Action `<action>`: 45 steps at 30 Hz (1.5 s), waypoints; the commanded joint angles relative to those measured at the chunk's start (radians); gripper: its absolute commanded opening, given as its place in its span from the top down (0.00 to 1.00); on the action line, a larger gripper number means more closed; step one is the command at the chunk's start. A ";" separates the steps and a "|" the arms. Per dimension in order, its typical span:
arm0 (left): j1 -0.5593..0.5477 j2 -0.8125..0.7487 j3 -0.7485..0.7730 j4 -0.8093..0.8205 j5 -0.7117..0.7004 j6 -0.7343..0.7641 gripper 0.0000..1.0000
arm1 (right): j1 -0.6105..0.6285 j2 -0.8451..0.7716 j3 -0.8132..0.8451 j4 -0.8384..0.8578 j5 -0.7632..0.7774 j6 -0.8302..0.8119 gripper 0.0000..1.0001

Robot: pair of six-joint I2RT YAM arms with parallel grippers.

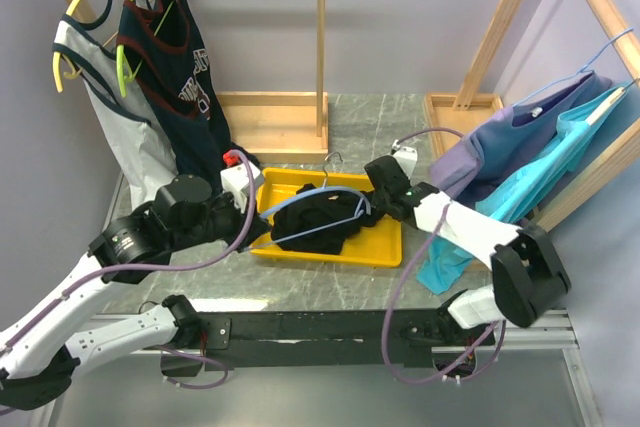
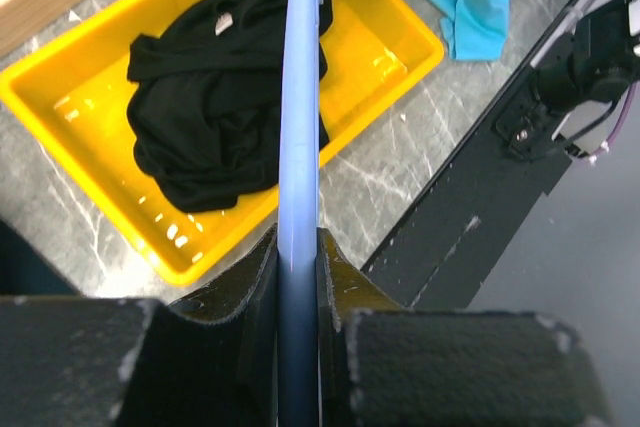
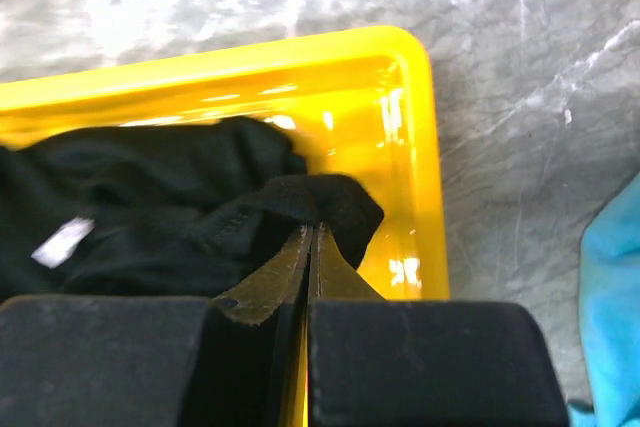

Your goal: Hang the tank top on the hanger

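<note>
Wrist view alone shows right end effector [image 3: 310, 233] pinching tank top [image 3: 150, 217].

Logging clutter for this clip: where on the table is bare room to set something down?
Bare marble between yellow tray and base rail, and behind the tray between the wooden rack bases. Crowded: the tray, with tank top, hanger, left gripper, right gripper.

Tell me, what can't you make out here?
- Left wrist: far end of the hanger, cut off by the top edge.
- Right wrist: label on the tank top, blurred; left end of the tray, off frame.
- Top view: straps, lost in the crumpled heap.
</note>
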State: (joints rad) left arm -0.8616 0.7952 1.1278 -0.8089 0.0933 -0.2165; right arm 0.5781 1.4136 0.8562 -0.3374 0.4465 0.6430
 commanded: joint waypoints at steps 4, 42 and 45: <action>-0.002 -0.002 -0.008 0.169 -0.026 0.006 0.99 | 0.071 -0.117 0.059 -0.089 0.061 0.024 1.00; -0.004 -0.131 -0.632 1.232 -0.070 -0.021 0.99 | 0.258 -0.182 0.598 -0.356 0.054 -0.127 0.98; -0.004 -0.116 -0.661 1.294 -0.078 -0.046 0.99 | 0.241 -0.205 0.549 -0.351 0.044 -0.129 0.82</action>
State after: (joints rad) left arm -0.8619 0.6716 0.4812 0.2375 0.0212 -0.2173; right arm 0.8349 1.2682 1.4513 -0.7265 0.5034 0.5468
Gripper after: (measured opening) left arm 0.189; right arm 0.060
